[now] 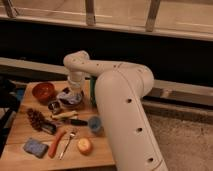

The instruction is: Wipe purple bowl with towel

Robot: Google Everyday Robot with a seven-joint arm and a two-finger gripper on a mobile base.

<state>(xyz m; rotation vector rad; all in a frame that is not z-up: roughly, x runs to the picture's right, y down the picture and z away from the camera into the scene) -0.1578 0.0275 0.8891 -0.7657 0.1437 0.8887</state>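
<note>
- The robot's white arm (120,100) fills the middle and right of the view, bending up and over to reach down at the back of the wooden desk (17,132)
- The claw (73,91) hangs at the end of the arm, directly over the purple bowl (70,98), at about 10 o'clock from the arm's thick lower part; I cannot tell how it is set
- The purple bowl sits toward the back of the desk, with crumpled cloth, seemingly the towel (67,95), hanging from the claw into it
- A red-brown bowl (43,91) stands at 9 o'clock from the purple bowl, just beside it
- A small dark cup-like thing (54,105) lies at 7 o'clock from the purple bowl, close to it
- A pine cone (37,119) rests near the left edge of the desk, at 8 o'clock from the purple bowl
- A small blue cup (94,123) stands at 5 o'clock from the purple bowl, next to the arm
- At the front of the desk lie a blue sponge (35,147), an orange carrot-like stick (56,144), a fork (67,142) and a round orange fruit (84,145), set in a row from left to right
- A green thing (92,92) shows at 3 o'clock from the purple bowl, mostly hidden behind the arm
</note>
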